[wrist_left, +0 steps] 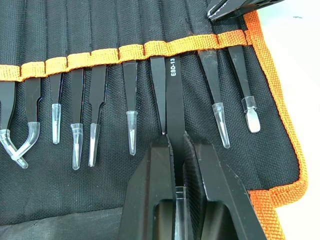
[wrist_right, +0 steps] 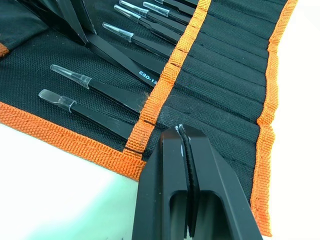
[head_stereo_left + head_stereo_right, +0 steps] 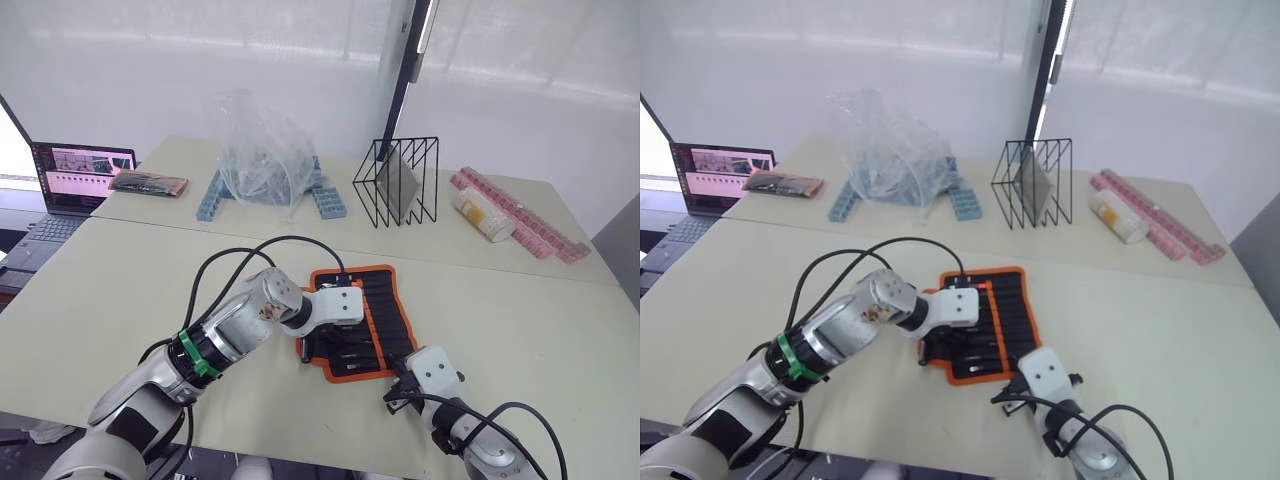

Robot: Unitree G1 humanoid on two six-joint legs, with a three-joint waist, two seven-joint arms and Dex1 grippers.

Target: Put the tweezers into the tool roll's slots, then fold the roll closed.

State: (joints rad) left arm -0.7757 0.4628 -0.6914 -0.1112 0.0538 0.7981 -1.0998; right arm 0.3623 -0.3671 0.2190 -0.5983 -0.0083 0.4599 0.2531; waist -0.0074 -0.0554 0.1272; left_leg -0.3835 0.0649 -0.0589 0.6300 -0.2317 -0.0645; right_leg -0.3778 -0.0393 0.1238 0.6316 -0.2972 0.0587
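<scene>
The tool roll (image 3: 386, 300) lies open on the table, black fabric with orange edging and an orange band across its slots (image 1: 132, 50). Several tweezers (image 1: 131, 95) with clear tip caps sit in the slots. My left gripper (image 1: 172, 142) is shut on one black tweezers (image 1: 174, 95) marked ESD-13, whose upper end is under the orange band. From the head, the left gripper (image 3: 332, 345) hangs over the roll's near left part. My right gripper (image 2: 179, 131) is shut, its tips touching the roll's fabric just beside the orange band, at the roll's near right corner (image 3: 400, 372).
At the back stand a laptop (image 3: 80, 175), a flat dark packet (image 3: 150, 183), a crumpled plastic bag (image 3: 260, 155) over blue racks (image 3: 328, 200), a black wire basket (image 3: 398, 180), a white cylinder (image 3: 480, 213) and pink strips (image 3: 525, 225). Black cables loop from my left arm.
</scene>
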